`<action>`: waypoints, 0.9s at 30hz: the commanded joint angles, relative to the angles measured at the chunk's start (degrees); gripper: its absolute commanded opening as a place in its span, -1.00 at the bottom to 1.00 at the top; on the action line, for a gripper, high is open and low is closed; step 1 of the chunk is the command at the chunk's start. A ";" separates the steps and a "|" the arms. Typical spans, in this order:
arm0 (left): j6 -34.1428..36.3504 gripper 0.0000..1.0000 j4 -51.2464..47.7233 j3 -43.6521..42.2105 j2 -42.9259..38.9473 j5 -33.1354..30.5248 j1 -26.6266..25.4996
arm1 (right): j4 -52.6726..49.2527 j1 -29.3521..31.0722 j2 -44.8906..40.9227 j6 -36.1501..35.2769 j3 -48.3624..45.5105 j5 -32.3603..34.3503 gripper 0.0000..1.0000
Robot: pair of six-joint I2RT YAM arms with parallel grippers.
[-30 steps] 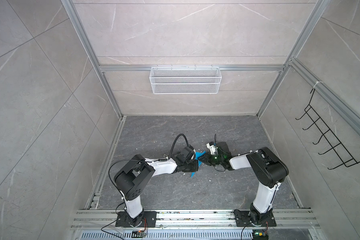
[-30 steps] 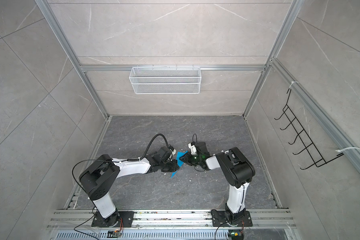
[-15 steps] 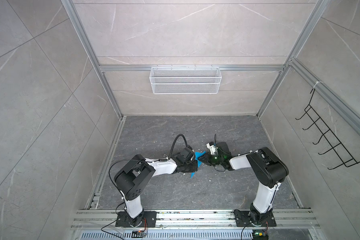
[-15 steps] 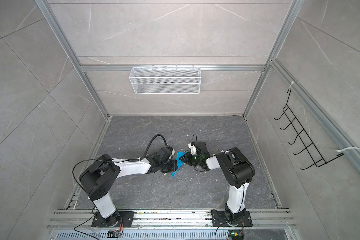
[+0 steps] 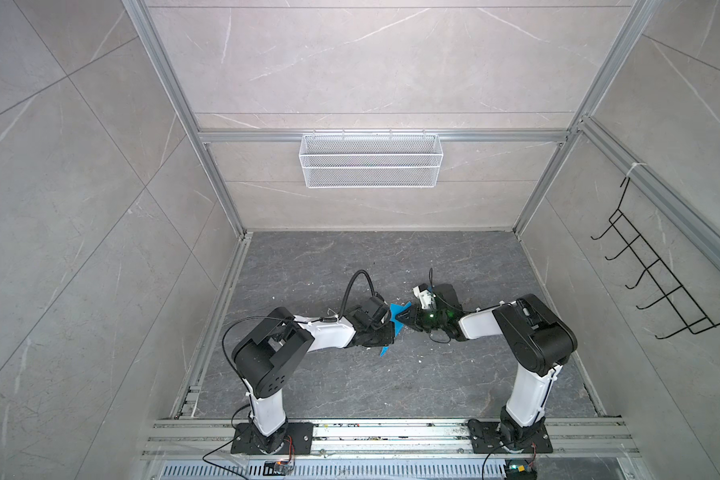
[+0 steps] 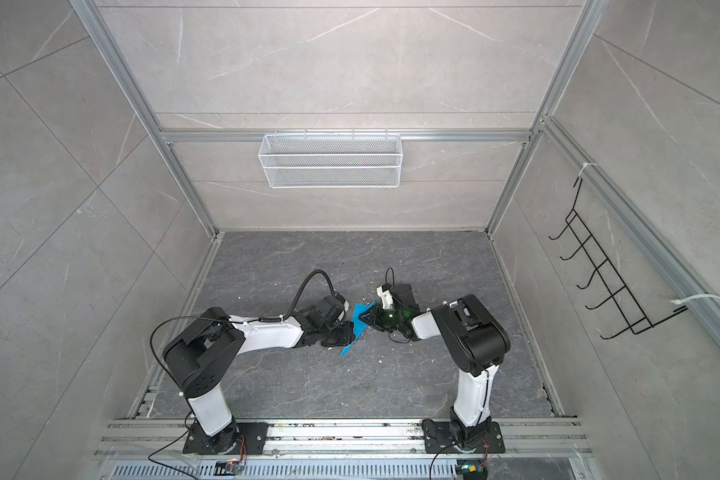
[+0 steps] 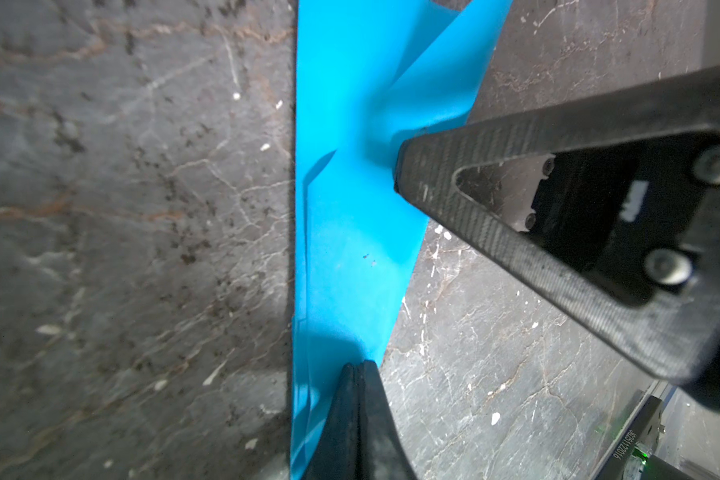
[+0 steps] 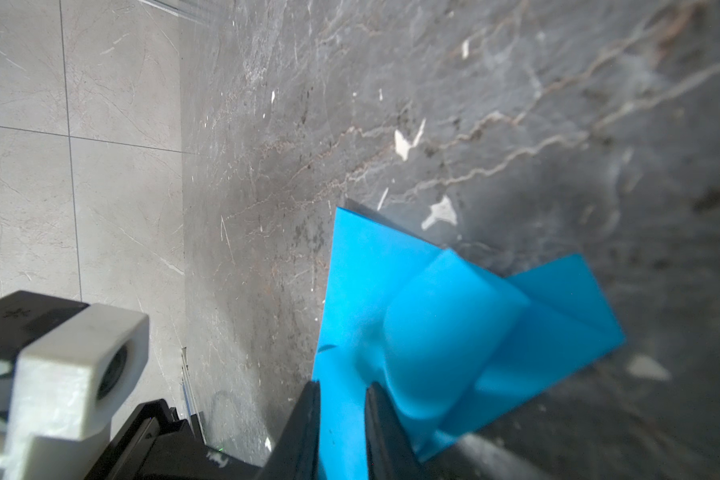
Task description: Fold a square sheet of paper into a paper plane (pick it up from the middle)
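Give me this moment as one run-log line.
left gripper: shut on blue paper | right gripper: part open around blue paper | paper: part-folded, held by left gripper only

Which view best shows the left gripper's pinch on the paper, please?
Left wrist view: the left gripper is shut on the paper edge, close up. Both top views show it tiny; the right wrist view omits its tips.

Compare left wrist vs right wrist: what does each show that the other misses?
Left wrist only: left gripper shut on the blue paper at its edge; right gripper from outside, tip at the paper. Right wrist only: paper between the right gripper's jaws, pale wall tiles, a white housing. Both: the folded paper, dark marbled floor.
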 commanded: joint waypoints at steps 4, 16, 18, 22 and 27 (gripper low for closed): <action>-0.73 -0.95 -5.90 -1.05 0.13 -3.43 -0.22 | -7.45 -0.02 -0.59 -2.28 0.28 0.71 -0.51; -0.66 -1.00 -6.37 -1.73 0.71 -3.97 -0.22 | -10.45 1.28 -6.49 -8.70 0.28 -4.26 -0.74; -0.71 -1.00 -6.64 -1.55 0.91 -3.98 -0.20 | -10.15 1.98 -5.27 -8.75 0.49 -4.55 -0.77; -0.89 -1.00 -7.08 -1.61 0.89 -4.17 -0.22 | -10.09 2.29 -2.84 -9.23 1.45 -5.01 -0.80; -1.25 -1.00 -7.72 -1.78 0.71 -4.45 -0.22 | -9.67 2.14 -0.37 -9.51 1.97 -5.48 -0.81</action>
